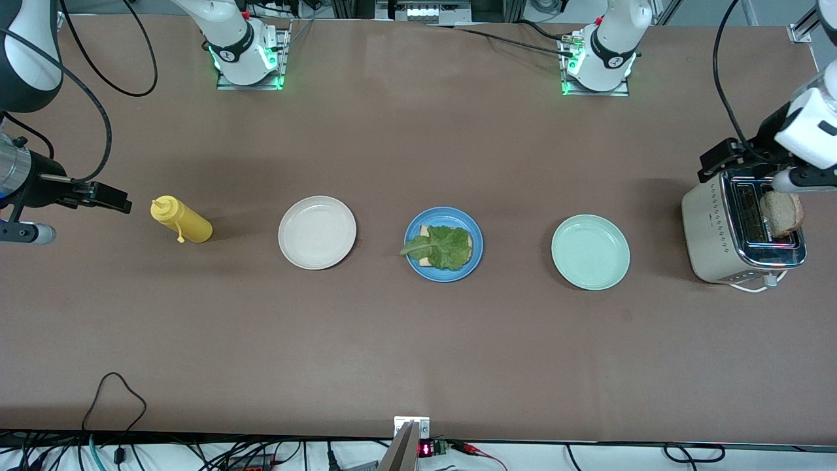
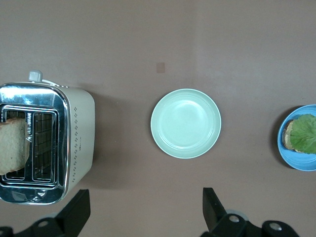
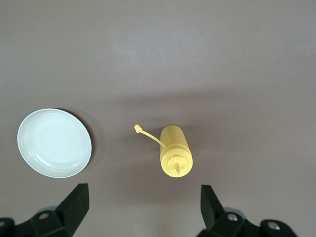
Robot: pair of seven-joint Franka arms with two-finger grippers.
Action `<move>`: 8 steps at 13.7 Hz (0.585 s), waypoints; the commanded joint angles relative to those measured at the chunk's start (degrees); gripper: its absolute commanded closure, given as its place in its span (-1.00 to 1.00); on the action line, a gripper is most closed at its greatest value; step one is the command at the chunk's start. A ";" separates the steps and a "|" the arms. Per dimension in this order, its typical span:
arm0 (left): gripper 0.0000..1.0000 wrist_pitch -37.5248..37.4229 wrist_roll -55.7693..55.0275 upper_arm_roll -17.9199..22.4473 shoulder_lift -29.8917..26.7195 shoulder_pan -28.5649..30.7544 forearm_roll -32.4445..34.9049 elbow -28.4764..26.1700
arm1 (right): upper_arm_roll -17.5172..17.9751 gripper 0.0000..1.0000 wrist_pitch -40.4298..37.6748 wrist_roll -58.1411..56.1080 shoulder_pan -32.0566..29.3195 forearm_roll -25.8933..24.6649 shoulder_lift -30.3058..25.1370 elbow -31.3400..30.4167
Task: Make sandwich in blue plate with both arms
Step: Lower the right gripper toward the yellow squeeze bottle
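Observation:
The blue plate sits mid-table and holds one bread slice with a green lettuce leaf on it. The plate also shows in the left wrist view. A second bread slice stands up out of a slot of the toaster at the left arm's end; it shows in the left wrist view too. My left gripper is open and empty, up in the air beside the toaster. My right gripper is open and empty, up beside the yellow bottle.
A pale mint-green plate lies between the blue plate and the toaster. A cream-white plate lies toward the right arm's end, with a yellow squeeze bottle past it. The toaster's white cord trails on the side nearer the front camera.

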 commanded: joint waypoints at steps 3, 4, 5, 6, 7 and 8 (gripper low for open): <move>-1.00 -0.68 0.73 -0.72 -0.14 0.30 -0.65 0.41 | 0.66 -1.00 -3.32 -9.71 -1.94 -0.20 -2.32 -3.74; -1.00 -0.67 0.64 -0.72 -0.14 0.30 -0.47 0.32 | 0.65 -1.00 -2.62 -11.84 -4.47 0.33 -3.72 -6.37; -1.00 -0.67 0.64 -0.72 -0.05 0.30 -0.12 0.15 | 0.65 -1.00 -1.57 -12.82 -5.54 0.86 -4.95 -8.92; -1.00 -0.59 0.64 -0.72 0.12 0.30 0.23 0.23 | 0.65 -1.00 -0.43 -13.00 -6.95 1.38 -6.62 -11.91; -1.00 -0.59 0.64 -0.72 0.21 0.22 0.23 0.32 | 0.65 -1.00 1.15 -14.22 -8.53 2.87 -8.03 -15.07; -1.00 -0.50 0.64 -0.80 0.12 0.04 0.23 0.41 | 0.65 -1.00 2.65 -16.58 -10.37 5.06 -9.43 -18.49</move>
